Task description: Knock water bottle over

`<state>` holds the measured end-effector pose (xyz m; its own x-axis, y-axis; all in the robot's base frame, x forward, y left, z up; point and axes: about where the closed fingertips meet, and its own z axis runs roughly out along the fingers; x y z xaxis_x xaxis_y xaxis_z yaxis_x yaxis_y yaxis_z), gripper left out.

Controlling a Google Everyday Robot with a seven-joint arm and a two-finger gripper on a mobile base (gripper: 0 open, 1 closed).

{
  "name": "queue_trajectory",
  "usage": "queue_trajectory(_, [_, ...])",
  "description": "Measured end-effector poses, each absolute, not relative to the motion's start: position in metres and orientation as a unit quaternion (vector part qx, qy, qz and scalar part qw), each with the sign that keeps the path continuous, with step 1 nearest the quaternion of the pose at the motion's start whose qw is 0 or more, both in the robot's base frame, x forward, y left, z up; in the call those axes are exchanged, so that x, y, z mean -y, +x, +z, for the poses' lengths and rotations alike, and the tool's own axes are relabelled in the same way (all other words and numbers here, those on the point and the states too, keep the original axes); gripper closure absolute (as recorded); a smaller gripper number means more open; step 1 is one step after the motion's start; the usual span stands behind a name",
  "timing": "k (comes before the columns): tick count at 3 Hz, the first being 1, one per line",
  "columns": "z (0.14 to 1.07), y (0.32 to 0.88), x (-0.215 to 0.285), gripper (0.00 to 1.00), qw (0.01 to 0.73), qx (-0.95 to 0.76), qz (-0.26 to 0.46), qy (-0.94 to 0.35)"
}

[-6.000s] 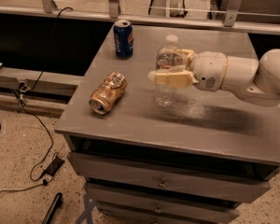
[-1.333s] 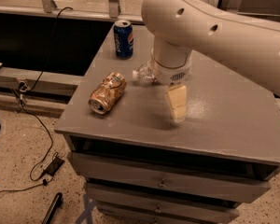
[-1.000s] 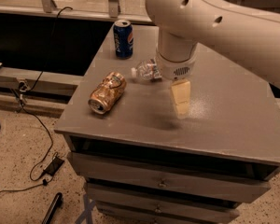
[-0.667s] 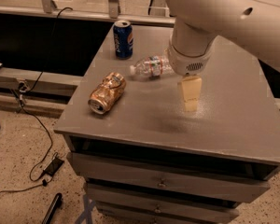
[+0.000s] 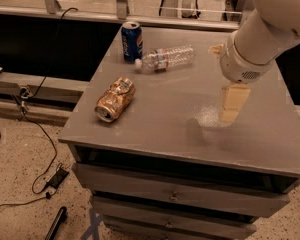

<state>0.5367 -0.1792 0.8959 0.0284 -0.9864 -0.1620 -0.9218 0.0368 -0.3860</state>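
Water bottle (image 5: 166, 58) lies flat on bench (image 5: 155, 124), so knock looks done. Gripper (image 5: 233, 102) hangs well right of it; jaws fully open. Next: just back away clear.

A clear ribbed water bottle (image 5: 166, 59) with a white cap and red-and-white label, a blue Pepsi can (image 5: 131, 41) and a gold crushed can (image 5: 115, 98) lie on a grey table (image 5: 160, 119). The cream gripper (image 5: 232, 104) hangs over its right side.
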Motion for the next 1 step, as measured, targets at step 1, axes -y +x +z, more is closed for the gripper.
queue_trajectory(1, [0.8959, 0.5367, 0.1791, 0.00, 0.198, -0.692, -0.081, -0.689])
